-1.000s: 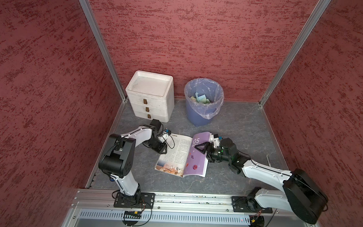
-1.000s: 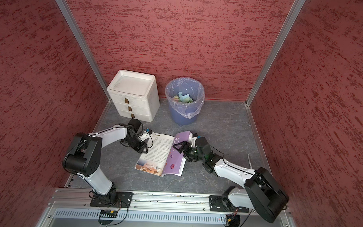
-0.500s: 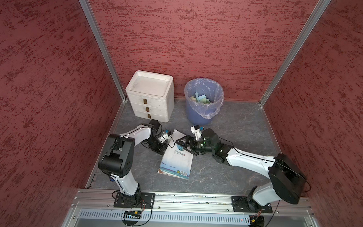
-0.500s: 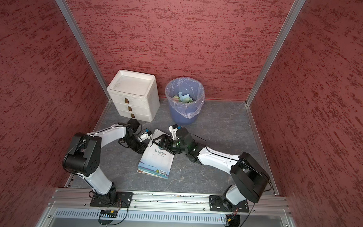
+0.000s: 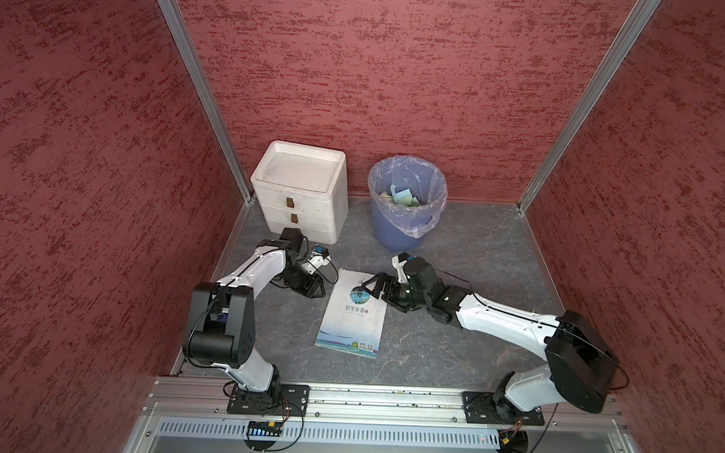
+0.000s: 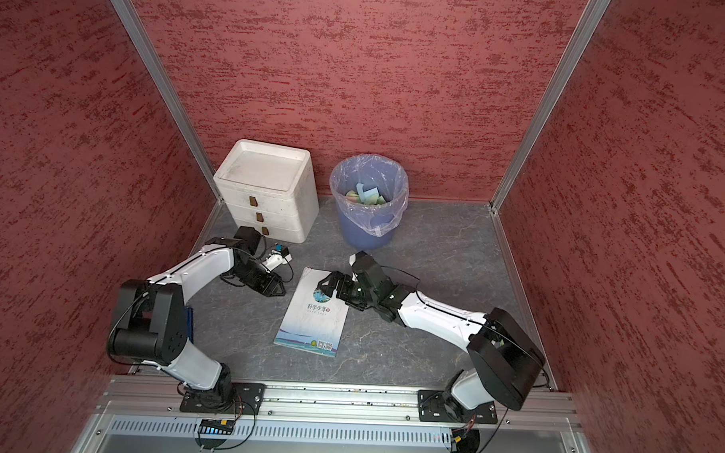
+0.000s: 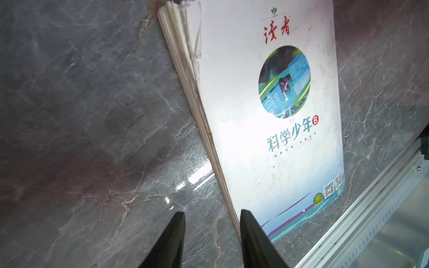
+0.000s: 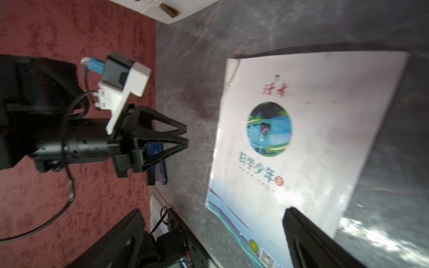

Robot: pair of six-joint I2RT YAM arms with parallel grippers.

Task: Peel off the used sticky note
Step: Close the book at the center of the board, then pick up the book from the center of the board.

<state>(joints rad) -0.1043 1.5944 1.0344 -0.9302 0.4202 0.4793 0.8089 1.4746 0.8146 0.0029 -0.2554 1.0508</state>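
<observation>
Sticky note: its place cannot be told, because the magazine (image 5: 351, 322) lies closed and only its cover shows. Where the note sits relative to either gripper cannot be told either.

A grey marbled tabletop (image 5: 476, 256) sits between red walls (image 5: 105, 185). 2 white-and-black arms reach in from the near rail (image 5: 388, 398). The left arm (image 5: 259, 269) bends toward the magazine's page-edge side, and the right arm (image 5: 498, 319) stretches toward its far end. At the back, a white drawer unit (image 5: 300, 192) with 3 drawers stands beside a blue bin (image 5: 394, 232) lined with a clear bag. The magazine lies flat and cover up near the middle of the tabletop, between the 2 grippers. Its white cover carries a round picture and teal characters.

The right gripper (image 5: 376, 292) is over the far end of the cover, by the round picture. Its jaws are spread wide with nothing between them. In the right wrist view, its 2 fingers (image 8: 308, 236) stand either side of the cover's lower part. Neither fingertip touches the paper.

The left gripper (image 7: 211, 212) is low over the tabletop, just beside the magazine's page edges and apart from them in both top views. Its jaws stand narrow, with a small gap and nothing held.

Pale green and blue paper pieces (image 5: 401, 195) lie inside the bin.
</observation>
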